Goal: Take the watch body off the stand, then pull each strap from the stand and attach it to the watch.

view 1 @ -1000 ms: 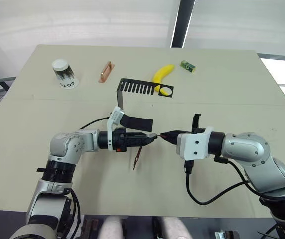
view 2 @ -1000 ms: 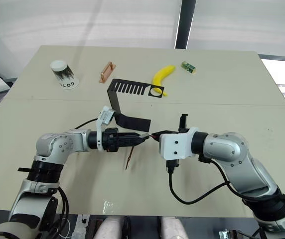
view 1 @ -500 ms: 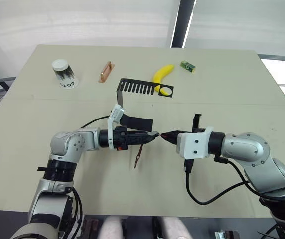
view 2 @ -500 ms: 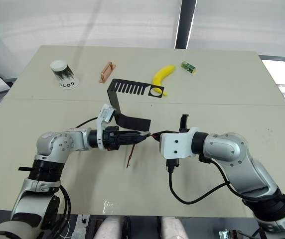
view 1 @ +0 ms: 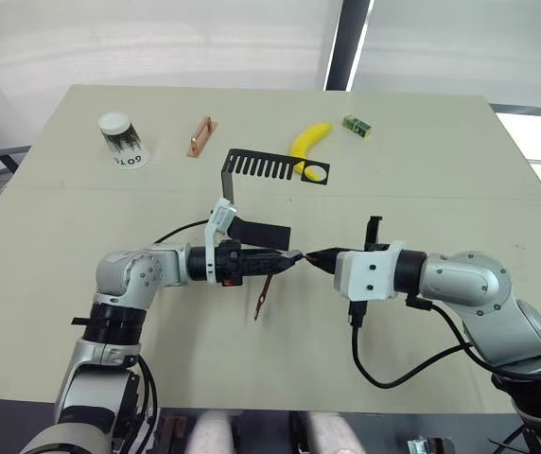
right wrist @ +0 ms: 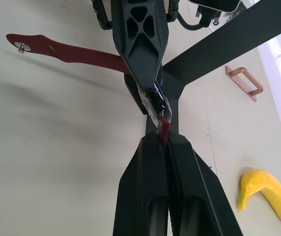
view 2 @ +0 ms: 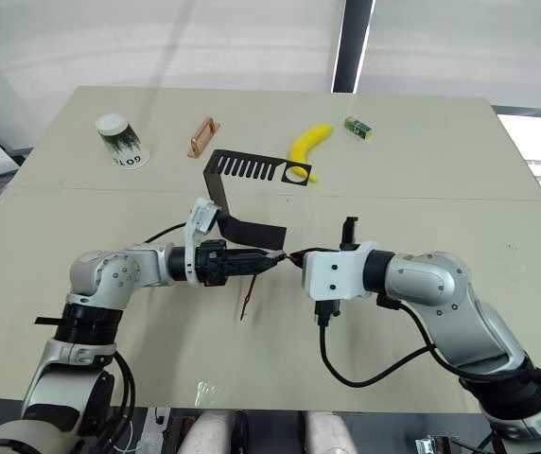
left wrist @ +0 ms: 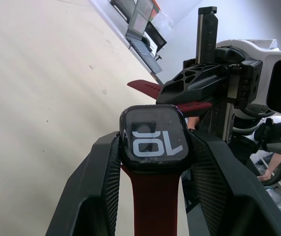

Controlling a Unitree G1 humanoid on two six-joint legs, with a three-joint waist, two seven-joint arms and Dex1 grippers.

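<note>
Left pincer [left wrist: 153, 162] clenched on the watch body [left wrist: 154, 137], held above the tabletop [view 1: 81, 218] at the stand's [view 1: 269, 168] 6 o'clock; one red strap [view 1: 264, 298] hangs attached beneath it. Right pincer [right wrist: 164, 140], at the watch's 3 o'clock, pinches the second strap [right wrist: 164, 129], its end touching the watch edge.

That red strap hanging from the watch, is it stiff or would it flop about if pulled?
Probably floppy: the strap hangs loosely below the watch, which the left gripper holds. It looks thin and light, so it would likely swing. The second strap, pinched in the right gripper, seems equally bendy.
</note>
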